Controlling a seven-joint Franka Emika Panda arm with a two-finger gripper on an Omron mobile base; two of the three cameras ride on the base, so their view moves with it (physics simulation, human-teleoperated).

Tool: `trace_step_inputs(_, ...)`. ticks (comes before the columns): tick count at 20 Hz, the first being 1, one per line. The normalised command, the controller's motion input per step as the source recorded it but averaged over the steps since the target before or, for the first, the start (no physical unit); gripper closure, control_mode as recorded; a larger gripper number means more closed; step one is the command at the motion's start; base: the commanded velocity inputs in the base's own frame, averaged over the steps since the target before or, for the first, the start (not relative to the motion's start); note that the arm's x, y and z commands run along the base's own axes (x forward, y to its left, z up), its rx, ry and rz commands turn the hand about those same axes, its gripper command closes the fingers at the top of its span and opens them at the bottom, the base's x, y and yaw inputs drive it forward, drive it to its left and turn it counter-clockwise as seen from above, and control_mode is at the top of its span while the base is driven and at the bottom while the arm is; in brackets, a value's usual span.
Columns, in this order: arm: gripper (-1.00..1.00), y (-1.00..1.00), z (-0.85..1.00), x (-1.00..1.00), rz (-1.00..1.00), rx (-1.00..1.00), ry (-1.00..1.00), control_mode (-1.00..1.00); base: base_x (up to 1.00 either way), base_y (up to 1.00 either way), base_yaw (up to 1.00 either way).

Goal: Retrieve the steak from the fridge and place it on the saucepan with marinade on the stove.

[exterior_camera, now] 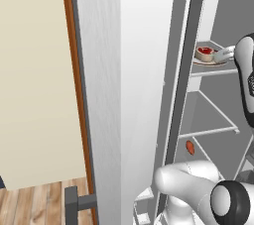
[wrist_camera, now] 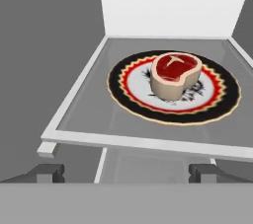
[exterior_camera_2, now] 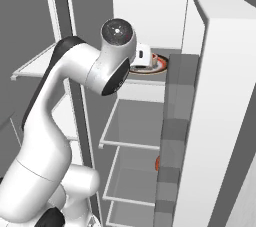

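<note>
The fridge (exterior_camera: 144, 70) stands with its doors swung wide, white inside, with glass shelves edged in pale rails. On an upper shelf (wrist_camera: 79, 104) sits a round plate (wrist_camera: 217, 104) with a black outer band, a red zigzag ring and a white middle. The steak (wrist_camera: 175, 74) rests on the middle of that plate, a thick cut with a red top and a pale pinkish rim around its side. From the left side of the base the same plate (exterior_camera: 218, 62) and steak (exterior_camera: 205, 52) show at the left of the shelf's visible part, just beside the arm's wrist.

The arm reaches up into the fridge compartment, its hand level with that shelf. The tool (wrist_camera: 126, 171) hangs in front of the shelf's near rail with its two dark tips spread as wide as they go, nothing between them. It is near the steak but clearly apart from it, short of the plate's near edge.

Lower down in the fridge, a small orange-red item (exterior_camera: 189, 146) lies on a lower shelf; I cannot tell what it is.
</note>
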Motion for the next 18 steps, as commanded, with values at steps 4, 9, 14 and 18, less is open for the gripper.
trace_step_inputs(4,-1.0,-0.09,0.0,0.17,0.0,0.0,0.0,-1.0,0.0,0.0,0.0)
trace_step_inputs(9,-1.0,0.0,0.0,0.18,0.0,0.0,0.0,-1.0,0.0,0.0,0.0)
trace_step_inputs(14,-1.0,0.0,0.0,0.21,0.0,0.0,0.0,-1.0,0.0,0.0,0.0)
trace_step_inputs(18,-1.0,0.0,0.0,0.21,0.0,0.0,0.0,-1.0,0.0,0.0,0.0)
